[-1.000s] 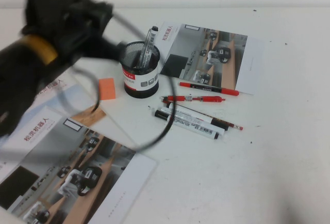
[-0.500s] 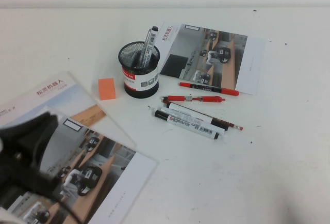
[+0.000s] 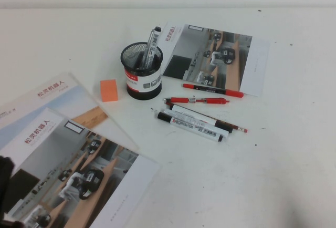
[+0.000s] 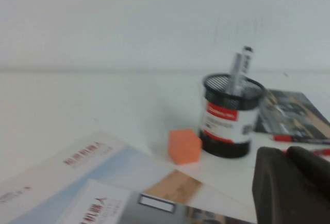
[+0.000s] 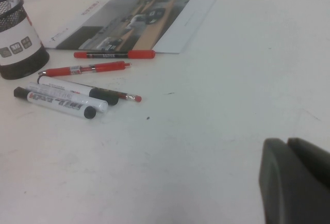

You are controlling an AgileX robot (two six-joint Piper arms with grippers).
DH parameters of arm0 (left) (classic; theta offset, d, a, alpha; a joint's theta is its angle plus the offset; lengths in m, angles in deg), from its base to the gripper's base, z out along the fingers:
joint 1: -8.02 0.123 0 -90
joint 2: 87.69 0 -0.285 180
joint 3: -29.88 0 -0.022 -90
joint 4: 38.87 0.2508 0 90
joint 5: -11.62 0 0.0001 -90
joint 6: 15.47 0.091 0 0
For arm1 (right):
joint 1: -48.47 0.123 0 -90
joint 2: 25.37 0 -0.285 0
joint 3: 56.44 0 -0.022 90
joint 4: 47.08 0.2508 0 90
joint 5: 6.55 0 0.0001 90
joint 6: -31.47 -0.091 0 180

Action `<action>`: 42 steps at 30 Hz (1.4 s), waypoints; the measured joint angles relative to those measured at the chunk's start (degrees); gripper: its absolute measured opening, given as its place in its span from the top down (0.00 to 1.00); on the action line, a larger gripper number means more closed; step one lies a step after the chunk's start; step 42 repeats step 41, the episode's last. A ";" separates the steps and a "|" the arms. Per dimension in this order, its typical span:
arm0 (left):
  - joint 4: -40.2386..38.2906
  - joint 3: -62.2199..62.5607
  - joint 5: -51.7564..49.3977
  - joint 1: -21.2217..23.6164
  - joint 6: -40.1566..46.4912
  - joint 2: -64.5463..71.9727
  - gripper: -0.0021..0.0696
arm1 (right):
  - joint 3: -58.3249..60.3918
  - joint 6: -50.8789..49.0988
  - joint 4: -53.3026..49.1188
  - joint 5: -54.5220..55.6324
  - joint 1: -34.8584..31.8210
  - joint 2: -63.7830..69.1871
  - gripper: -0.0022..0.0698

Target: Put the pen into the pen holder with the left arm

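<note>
The slim grey pen (image 3: pixel 151 42) stands tilted inside the black wire-mesh pen holder (image 3: pixel 142 75) at the table's middle, its tip sticking out above the rim. Both also show in the left wrist view, the pen (image 4: pixel 238 69) in the holder (image 4: pixel 229 118). My left gripper (image 4: pixel 286 152) is shut and empty, well back from the holder; in the high view only a dark bit of the left arm (image 3: pixel 4 186) shows at the bottom left corner. My right gripper (image 5: pixel 287 141) is shut and empty, low over bare table, far from the pens.
An orange block (image 3: pixel 109 90) lies left of the holder. Two red pens (image 3: pixel 212 90) (image 3: pixel 195 101) and two white black-capped markers (image 3: pixel 191 123) lie to its right. One brochure (image 3: pixel 220 57) lies behind them, others (image 3: pixel 68 154) at the front left.
My left arm has drawn back from beside the holder toward the front left and almost left the high view. The pen stays in the holder.
</note>
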 joint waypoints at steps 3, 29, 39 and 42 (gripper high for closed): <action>-1.09 -1.41 -2.00 4.05 1.70 -6.37 0.97 | 0.00 0.00 0.00 0.00 0.00 0.00 1.00; 17.37 -1.71 -38.90 21.64 -17.38 -23.76 0.97 | 0.00 0.00 0.00 0.00 0.00 0.00 1.00; 18.09 -1.54 -40.05 21.64 -17.59 -23.76 0.97 | 0.00 0.00 0.00 0.00 0.00 0.00 1.00; 18.19 -1.54 -40.14 21.64 -17.59 -23.76 0.97 | 0.00 0.00 0.00 0.00 0.00 0.00 1.00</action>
